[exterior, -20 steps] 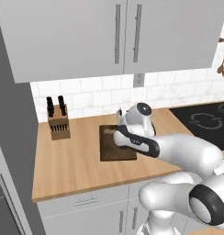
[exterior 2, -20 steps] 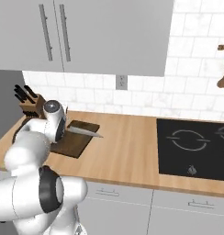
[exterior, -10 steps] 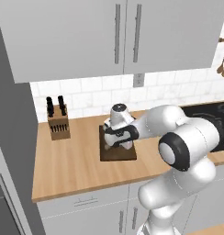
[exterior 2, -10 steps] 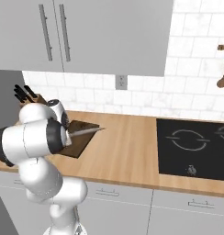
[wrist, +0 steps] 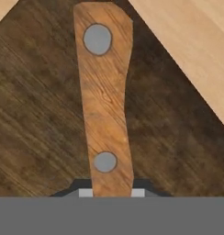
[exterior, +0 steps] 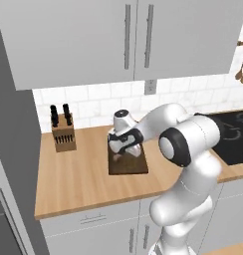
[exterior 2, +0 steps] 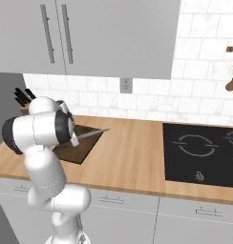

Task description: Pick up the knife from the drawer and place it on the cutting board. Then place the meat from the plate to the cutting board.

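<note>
The gripper [wrist: 112,193] is clamped on the knife [wrist: 106,101] near the blade end of its brown handle — the handle runs straight out ahead of the fingers, close above the dark cutting board [wrist: 36,119] on the wooden counter [wrist: 192,50].

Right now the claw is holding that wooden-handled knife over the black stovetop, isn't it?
Not the stovetop. The claw is shut on the knife over the dark brown cutting board, as the hand view shows. The black stovetop sits well off to the side in the right base view.
</note>
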